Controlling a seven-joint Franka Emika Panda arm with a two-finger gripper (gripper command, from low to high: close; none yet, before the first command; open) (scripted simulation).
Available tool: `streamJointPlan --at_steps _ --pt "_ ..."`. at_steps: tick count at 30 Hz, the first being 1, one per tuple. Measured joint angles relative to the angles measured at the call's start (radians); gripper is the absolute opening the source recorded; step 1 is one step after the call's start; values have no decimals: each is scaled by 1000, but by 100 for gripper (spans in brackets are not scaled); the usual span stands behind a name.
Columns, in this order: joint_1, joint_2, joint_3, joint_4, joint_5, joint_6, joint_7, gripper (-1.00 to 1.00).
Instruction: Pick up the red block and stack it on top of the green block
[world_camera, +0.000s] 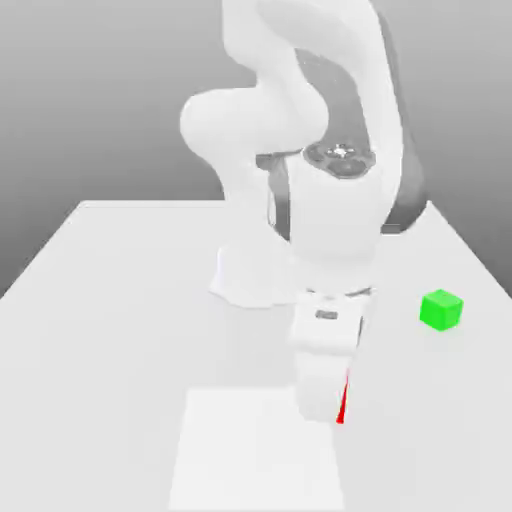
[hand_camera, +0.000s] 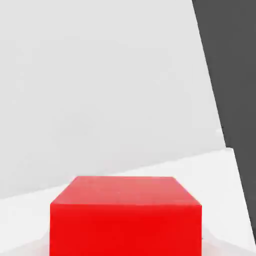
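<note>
The red block (world_camera: 342, 407) shows as a thin red sliver beside the lower end of my gripper (world_camera: 322, 410), which hides most of it. Seen from the hand, the red block (hand_camera: 125, 215) sits very close, its top and one side face showing. My gripper stands low over the table, shut on the red block. The green block (world_camera: 441, 309) rests on the table toward the exterior view's right, well apart from the gripper and farther back.
The white table (world_camera: 120, 300) carries a lighter square patch (world_camera: 240, 460) at the front, under the gripper. The arm's base (world_camera: 250, 280) stands behind the gripper. In the hand view the table's edge (hand_camera: 220, 135) borders a dark area.
</note>
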Motion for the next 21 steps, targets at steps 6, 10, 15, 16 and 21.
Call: streamJointPlan --at_steps 6,10,15,16,21 --pt "246 -110 143 -80 35 -26 276 -100" --pt "363 -182 286 -134 59 -42 460 -100" --pt "437 -165 407 -170 35 11 626 -100" --pt "431 -134 411 -170 9 42 647 -100" --pt "426 31 372 -166 -174 193 779 100"
